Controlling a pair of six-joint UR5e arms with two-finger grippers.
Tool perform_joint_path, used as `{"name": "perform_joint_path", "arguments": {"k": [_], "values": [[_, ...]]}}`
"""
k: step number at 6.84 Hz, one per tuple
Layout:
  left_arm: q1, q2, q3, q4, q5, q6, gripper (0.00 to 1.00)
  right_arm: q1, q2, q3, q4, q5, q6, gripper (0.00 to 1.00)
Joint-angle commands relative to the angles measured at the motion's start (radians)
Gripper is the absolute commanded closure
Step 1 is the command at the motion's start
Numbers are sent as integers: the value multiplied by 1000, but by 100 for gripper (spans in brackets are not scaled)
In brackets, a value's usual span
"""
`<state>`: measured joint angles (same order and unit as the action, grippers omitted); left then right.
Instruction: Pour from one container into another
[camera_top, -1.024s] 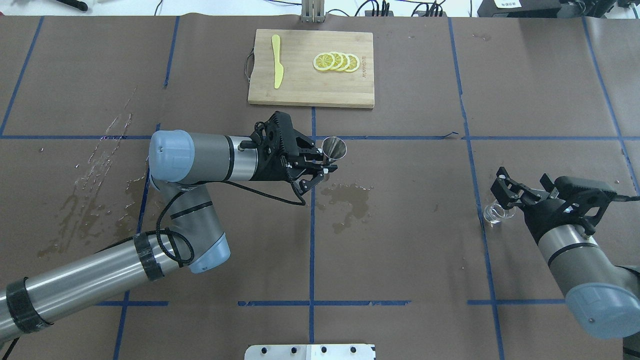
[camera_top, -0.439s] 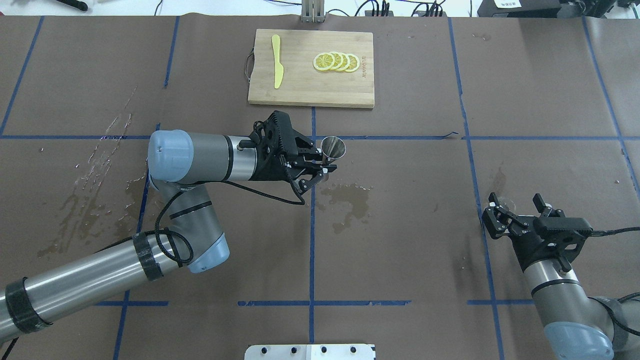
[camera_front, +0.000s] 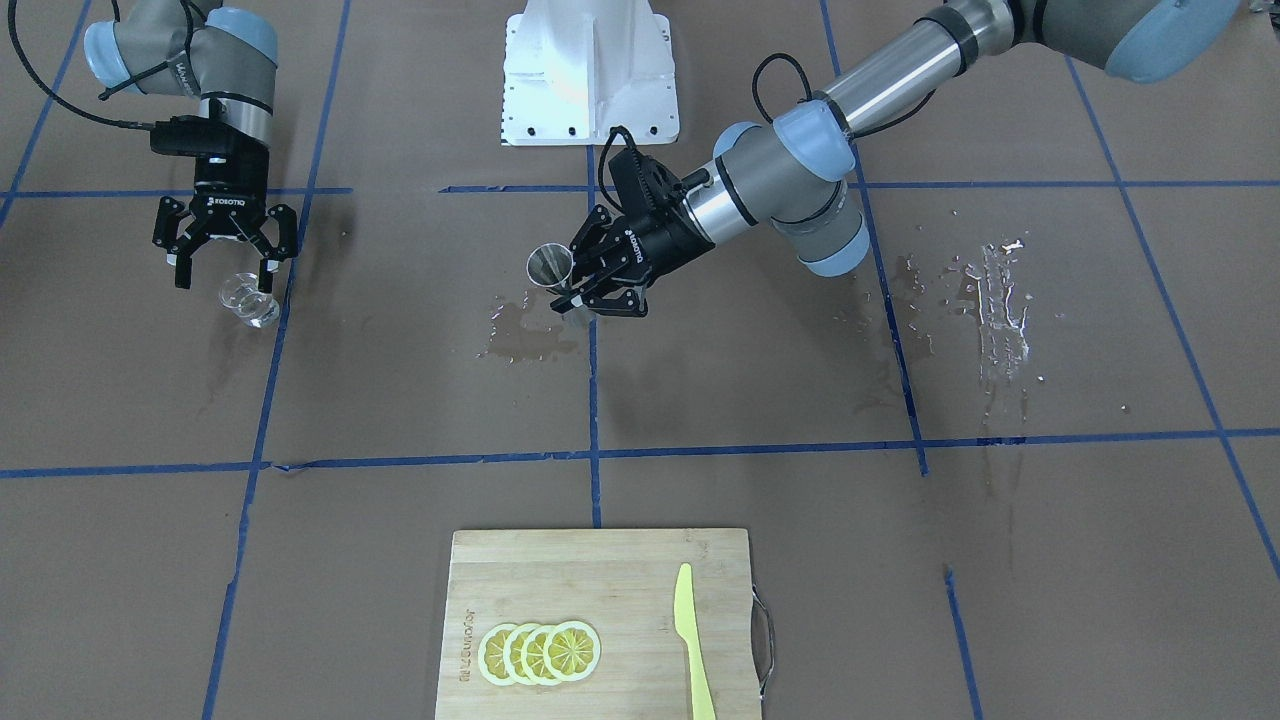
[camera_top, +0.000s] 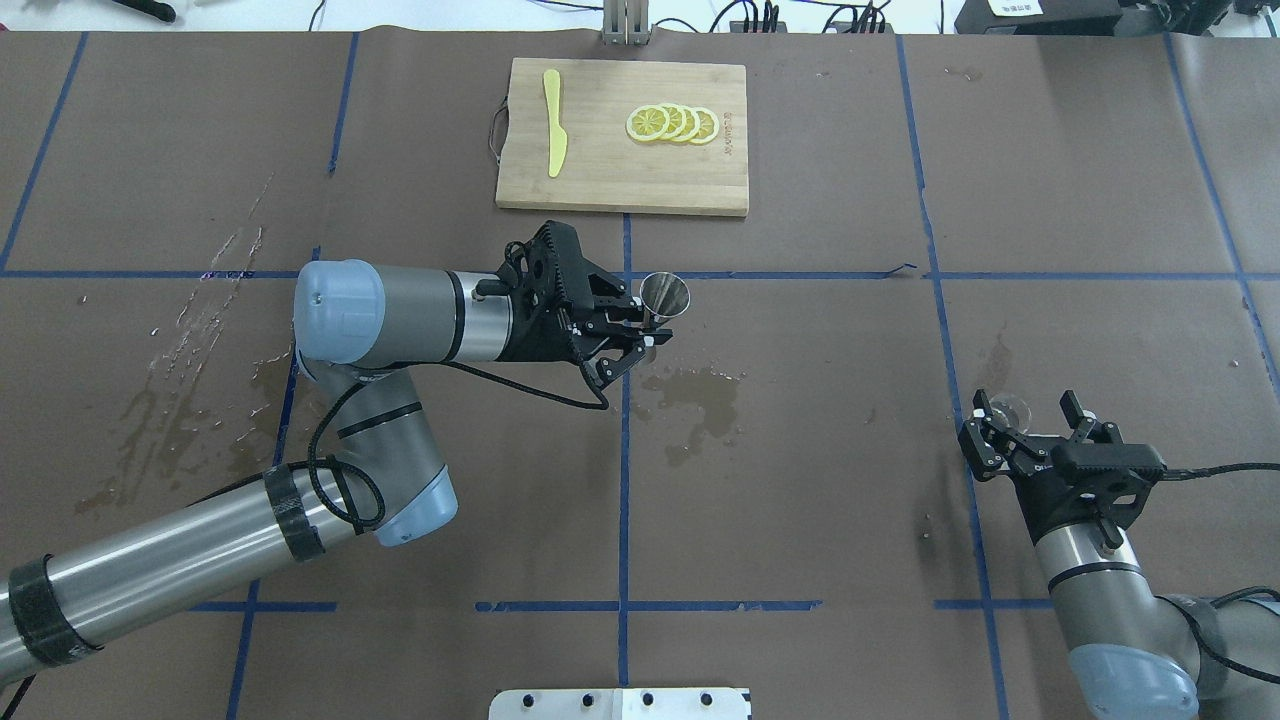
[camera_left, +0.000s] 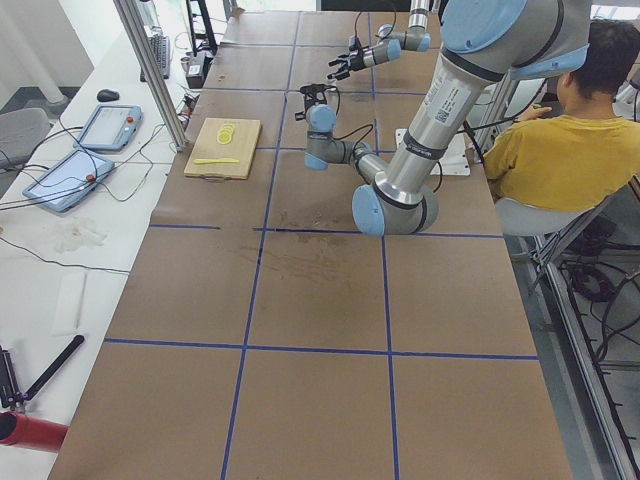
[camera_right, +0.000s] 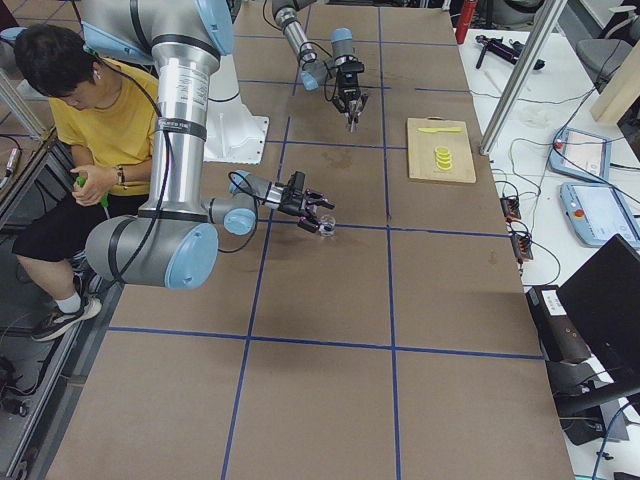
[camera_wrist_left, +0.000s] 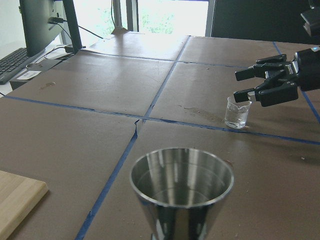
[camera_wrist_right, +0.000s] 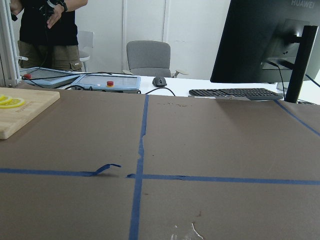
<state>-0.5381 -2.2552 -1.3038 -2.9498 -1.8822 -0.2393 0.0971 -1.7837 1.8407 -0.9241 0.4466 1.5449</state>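
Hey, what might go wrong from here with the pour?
The open right end effector hangs close to the glass, not centred on it; coming down, a finger might hit the rim and tip it. The jigger in the left end effector has a wide mouth, so the pour may miss, as the wet patch below suggests.

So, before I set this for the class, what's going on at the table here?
The left gripper holds the steel jigger upright, mouth up, above the middle of the table. The right gripper hovers open close above the small clear glass, which stands on the table untouched. No pouring has begun. A wet patch lies near the jigger.
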Motion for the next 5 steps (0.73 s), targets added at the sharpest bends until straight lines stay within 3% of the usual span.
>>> {"name": "perform_joint_path", "arguments": {"k": [1,5], "values": [[1,2,0,0,0,0,100,-2,16,-23,1,-14,7,0],[0,3,0,-2,0,0,100,-2,66,-115,1,-28,7,0]]}}
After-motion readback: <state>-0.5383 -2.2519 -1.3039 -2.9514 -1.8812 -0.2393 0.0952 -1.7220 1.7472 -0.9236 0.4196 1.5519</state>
